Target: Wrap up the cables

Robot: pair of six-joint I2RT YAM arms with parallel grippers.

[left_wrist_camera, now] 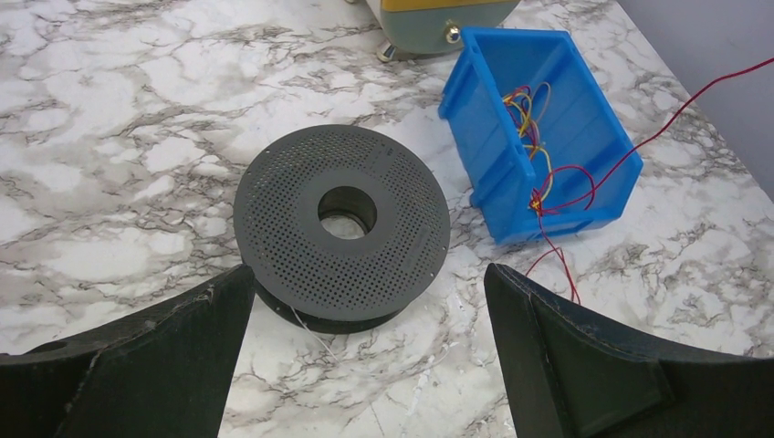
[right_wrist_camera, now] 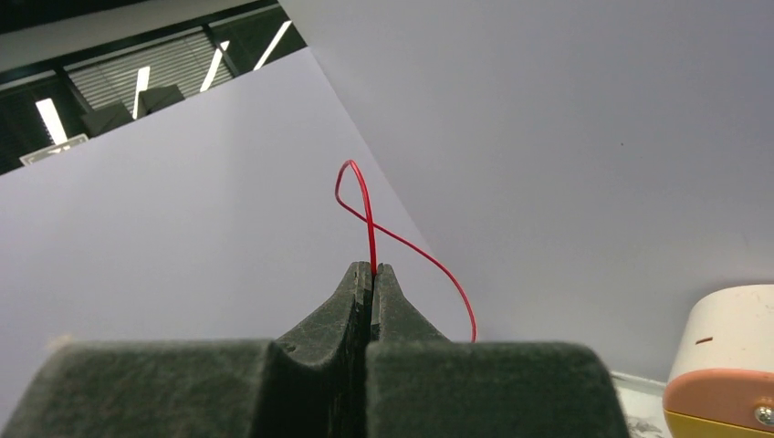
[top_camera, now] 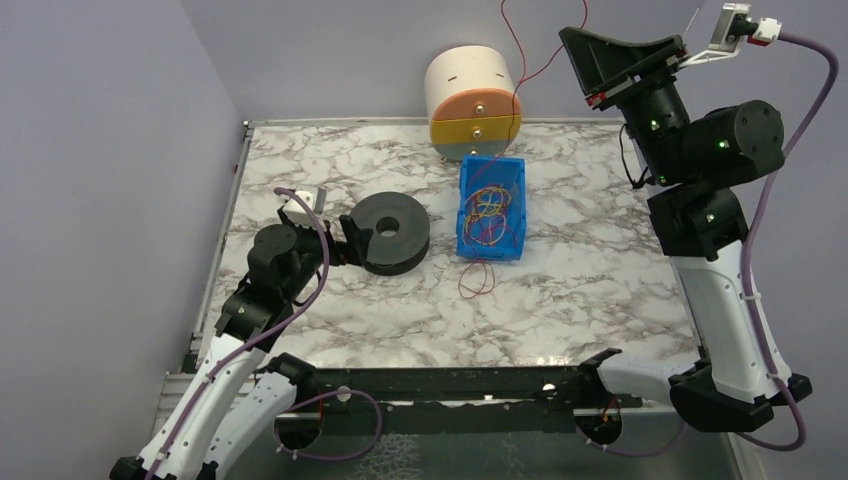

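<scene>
Marble-patterned counter fills the scene, white with grey veins. The right arm rises tall at the right side and reaches up and back over the far edge; its right hand is clenched, fingers pressed flat together on the red cable, which stands up from the tips in a small loop. The left arm lies low at the near left; its left hand is released, fingers spread wide and grasping nothing, set just beside the near-left rim of the black spool. A round cream canister with an orange band and a yellow band sits at the far edge, near the middle. The spool lies flat on the counter left of centre, its perforated top face up and its centre hole open. Just right of it stands a blue bin, holding a tangle of yellow, blue and red wires. From the raised right hand the red cable slants down past the canister into the bin; it crosses the bin's near wall and ends in a loose loop on the counter just near of the bin.
</scene>
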